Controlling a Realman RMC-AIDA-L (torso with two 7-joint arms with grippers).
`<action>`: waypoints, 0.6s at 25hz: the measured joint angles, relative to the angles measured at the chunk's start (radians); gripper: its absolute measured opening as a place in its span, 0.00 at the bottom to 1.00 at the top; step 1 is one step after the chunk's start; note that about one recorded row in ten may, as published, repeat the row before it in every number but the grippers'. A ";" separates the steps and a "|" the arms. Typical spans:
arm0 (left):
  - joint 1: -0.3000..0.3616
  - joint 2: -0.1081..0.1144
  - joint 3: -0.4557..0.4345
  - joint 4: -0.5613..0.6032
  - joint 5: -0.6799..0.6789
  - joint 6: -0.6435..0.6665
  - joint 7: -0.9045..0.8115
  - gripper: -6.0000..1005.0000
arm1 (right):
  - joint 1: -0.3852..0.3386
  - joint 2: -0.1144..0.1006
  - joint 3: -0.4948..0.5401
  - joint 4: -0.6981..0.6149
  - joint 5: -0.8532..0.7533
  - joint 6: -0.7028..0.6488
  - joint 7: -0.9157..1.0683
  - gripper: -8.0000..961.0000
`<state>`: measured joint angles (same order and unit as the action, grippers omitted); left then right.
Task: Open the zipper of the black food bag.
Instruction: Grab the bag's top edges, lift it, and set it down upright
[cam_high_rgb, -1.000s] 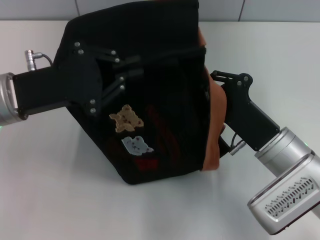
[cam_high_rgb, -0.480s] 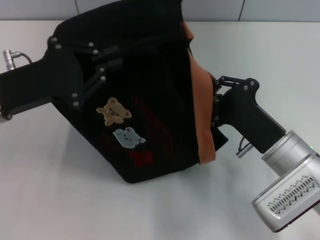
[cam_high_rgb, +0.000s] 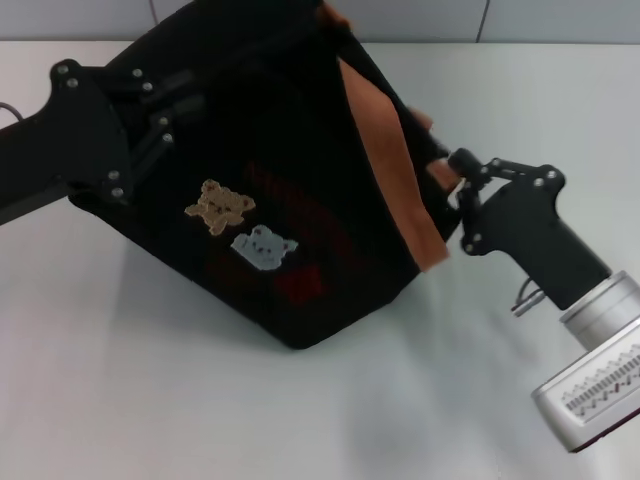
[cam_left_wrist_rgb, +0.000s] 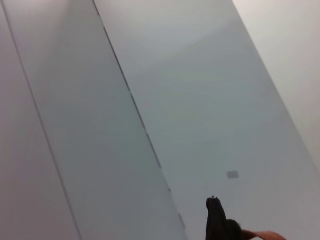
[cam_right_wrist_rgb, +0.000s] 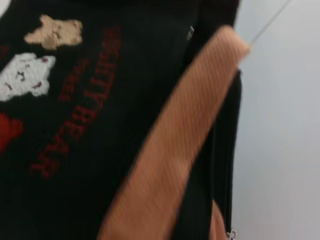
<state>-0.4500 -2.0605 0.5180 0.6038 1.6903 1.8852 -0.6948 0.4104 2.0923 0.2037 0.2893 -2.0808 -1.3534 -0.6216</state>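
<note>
Left jaws and right jaws against the black food bag.

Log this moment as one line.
left pincer: on black food bag far-left side | right pincer: at orange handle | zipper: metal pull seen at bag's edge

Red lettering is printed on the front panel of the black food bag, beside the bear patches. It cannot be read with certainty. No other text is legible.
</note>
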 joint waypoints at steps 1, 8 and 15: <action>0.002 0.001 -0.008 0.000 0.000 0.000 0.000 0.08 | -0.004 0.000 0.010 -0.009 0.001 -0.002 0.012 0.01; 0.013 0.004 -0.039 0.000 0.000 -0.004 0.000 0.08 | -0.012 0.000 0.102 -0.043 0.001 -0.011 0.103 0.01; 0.021 0.004 -0.051 -0.005 -0.001 -0.026 0.008 0.08 | -0.003 -0.001 0.201 -0.052 0.001 -0.011 0.183 0.01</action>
<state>-0.4293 -2.0563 0.4667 0.5989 1.6890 1.8589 -0.6868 0.4070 2.0912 0.4047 0.2374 -2.0799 -1.3645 -0.4390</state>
